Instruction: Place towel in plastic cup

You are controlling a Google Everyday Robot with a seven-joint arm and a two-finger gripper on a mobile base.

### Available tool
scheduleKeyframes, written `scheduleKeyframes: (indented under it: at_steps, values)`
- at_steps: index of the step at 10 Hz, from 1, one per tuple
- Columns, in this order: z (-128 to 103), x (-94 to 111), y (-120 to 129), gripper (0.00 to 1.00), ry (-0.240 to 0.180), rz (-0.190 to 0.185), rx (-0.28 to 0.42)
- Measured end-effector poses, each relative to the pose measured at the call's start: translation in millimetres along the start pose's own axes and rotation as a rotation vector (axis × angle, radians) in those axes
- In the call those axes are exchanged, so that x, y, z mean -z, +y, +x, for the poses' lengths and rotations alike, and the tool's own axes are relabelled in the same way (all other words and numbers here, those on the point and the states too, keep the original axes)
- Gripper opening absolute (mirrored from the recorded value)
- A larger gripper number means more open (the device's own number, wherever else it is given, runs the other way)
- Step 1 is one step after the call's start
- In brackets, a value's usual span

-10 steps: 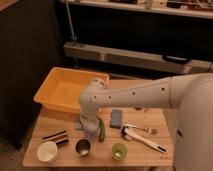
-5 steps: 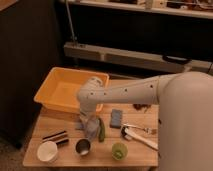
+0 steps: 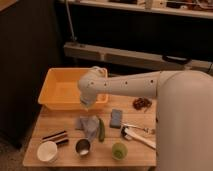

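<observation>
At the centre of the frame, on the wooden table [image 3: 145, 156], the towel [image 3: 87, 124] lies in a crumpled grey-blue heap just in front of the orange bin [image 3: 52, 95]. The claw [image 3: 86, 104] hangs directly above it, level with the bin's front wall, at the end of the white arm [image 3: 135, 85] that reaches in from the right. Its fingers are closed with nothing visibly between them, and the towel appears to rest on the table rather than hang from the claw. The tips do not touch the cloth.

The towel looks thin, soft and very light, so it is likely to sag and drape once lifted rather than keep any shape. A pinch on a raised fold near the middle of the heap seems the best hold, since the cloth would then bunch into a compact bundle. A hold on a corner would probably leave a long tail trailing over the rim. The claw would need to open before it can take that fold.

A long green object [image 3: 101, 131] lies against the towel's right edge and could be dragged along. The plastic cup [image 3: 119, 150] stands at the lower centre right, near the table's front edge, with the metal cup [image 3: 83, 147] to its left. It is low and probably light, so a push from the cloth might tip it.
</observation>
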Motion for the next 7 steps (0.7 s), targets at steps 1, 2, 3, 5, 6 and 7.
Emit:
scheduleKeyframes:
  at_steps: [1,2,3,5,6,7]
  values:
    - [1.5,1.5,0.9,0.04,0.043,0.007,0.008]
    - [6.1,-1.4,7.0,0.13,0.106,0.013,0.014]
    - [11.1,-7.2,11.4,0.22,0.141,0.008,0.004]
    - [34.1,-27.1,14.1,0.44,0.220,0.014,-0.018]
    - [36.6,-30.0,20.9,0.53,0.231,0.015,-0.014]
    - [45.9,-26.6,26.8,0.65,0.238,0.014,-0.013]
